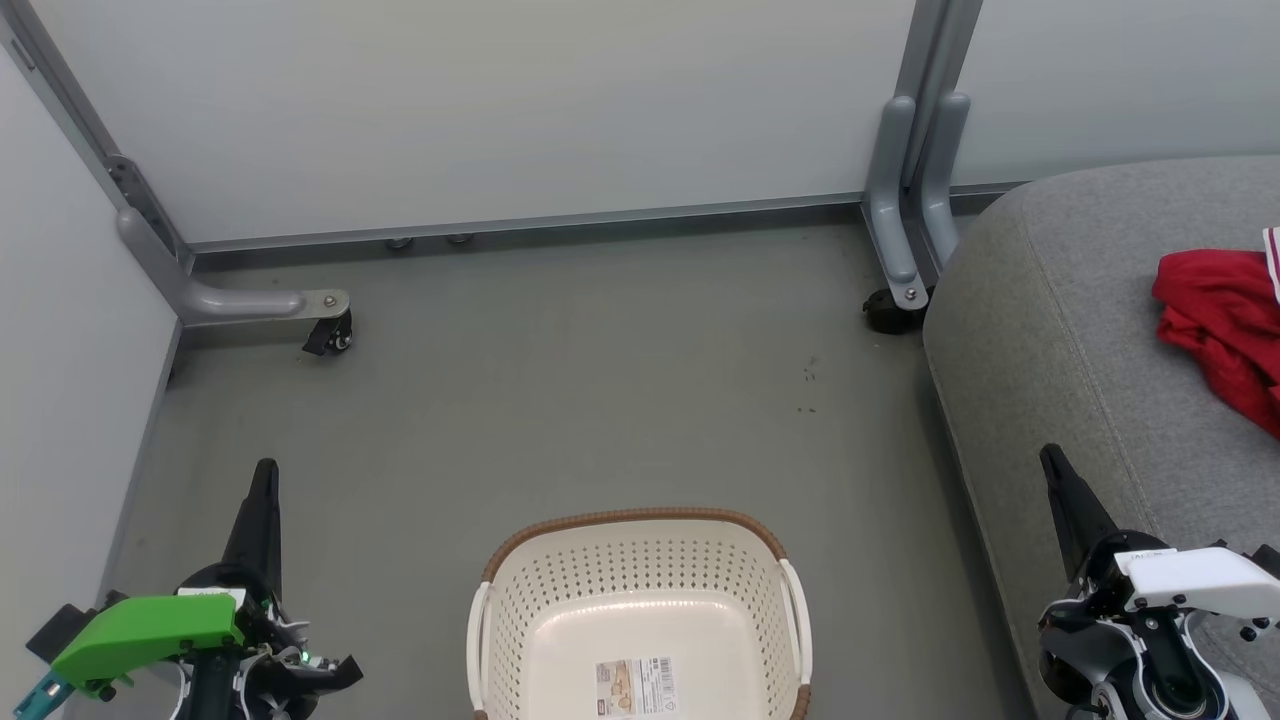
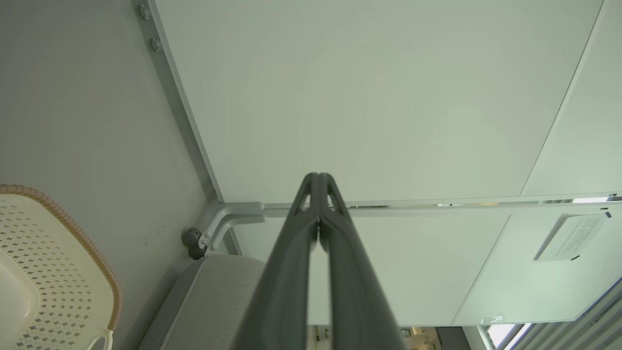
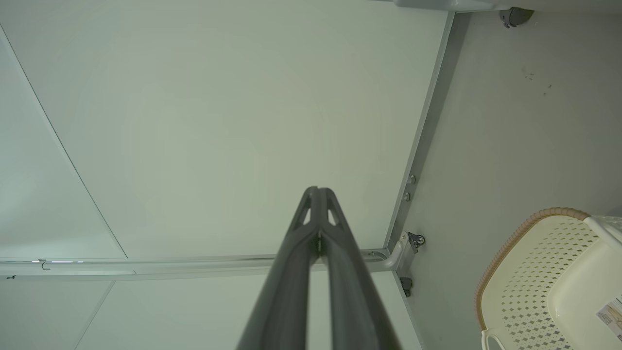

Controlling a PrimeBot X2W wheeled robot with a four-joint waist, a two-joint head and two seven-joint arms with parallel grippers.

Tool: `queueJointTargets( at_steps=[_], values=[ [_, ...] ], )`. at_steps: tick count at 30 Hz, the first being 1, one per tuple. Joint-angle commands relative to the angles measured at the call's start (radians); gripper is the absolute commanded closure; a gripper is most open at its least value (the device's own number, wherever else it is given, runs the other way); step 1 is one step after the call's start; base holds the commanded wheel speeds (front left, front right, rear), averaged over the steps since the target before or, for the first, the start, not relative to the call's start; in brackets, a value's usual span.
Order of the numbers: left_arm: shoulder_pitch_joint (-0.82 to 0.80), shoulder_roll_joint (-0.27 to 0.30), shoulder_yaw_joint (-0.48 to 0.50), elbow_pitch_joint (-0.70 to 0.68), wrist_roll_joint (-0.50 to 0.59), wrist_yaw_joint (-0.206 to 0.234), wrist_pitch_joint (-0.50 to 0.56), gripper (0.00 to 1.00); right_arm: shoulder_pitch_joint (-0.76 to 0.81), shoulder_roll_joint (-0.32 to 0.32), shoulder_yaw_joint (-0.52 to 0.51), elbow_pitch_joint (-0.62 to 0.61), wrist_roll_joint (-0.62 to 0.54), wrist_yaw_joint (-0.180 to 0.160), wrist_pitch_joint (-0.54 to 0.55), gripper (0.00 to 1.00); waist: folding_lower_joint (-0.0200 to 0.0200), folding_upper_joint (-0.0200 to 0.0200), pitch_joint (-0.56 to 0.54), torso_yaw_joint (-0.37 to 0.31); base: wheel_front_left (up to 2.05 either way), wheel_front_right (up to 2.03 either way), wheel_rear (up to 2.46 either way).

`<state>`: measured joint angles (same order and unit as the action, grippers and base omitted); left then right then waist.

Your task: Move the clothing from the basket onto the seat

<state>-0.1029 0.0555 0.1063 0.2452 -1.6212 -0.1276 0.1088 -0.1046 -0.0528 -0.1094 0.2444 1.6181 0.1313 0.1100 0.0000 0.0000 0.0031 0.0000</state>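
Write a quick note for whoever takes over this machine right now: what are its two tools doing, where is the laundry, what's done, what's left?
Left tool: shut, holding nothing.
Right tool: shut, holding nothing, beside the seat.
Clothing: red heap lying on the seat, partly cut off at the head view's right edge.
Basket: on the floor between the tools; its visible inside holds just a paper label.
Done: the clothing looks delivered.
Left: probably nothing; check the basket's near end, which is out of frame.
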Motion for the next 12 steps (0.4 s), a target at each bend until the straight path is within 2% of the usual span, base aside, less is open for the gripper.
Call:
queueJointTargets(
  at_steps=[1,12],
  values=[
    [-0.013,0.000,0.004,0.001,0.005,-0.006,0.003,1.00,-0.009,-0.001,-0.003,0.002,-0.005,-0.001,0.006,1.00,0.0000,0.0000,0.000,0.000,0.00,0.00,0.00],
    [-0.013,0.000,0.005,0.001,0.005,-0.006,0.004,1.00,-0.009,-0.001,-0.004,0.002,-0.006,-0.001,0.006,1.00,0.0000,0.0000,0.000,0.000,0.00,0.00,0.00]
  ],
)
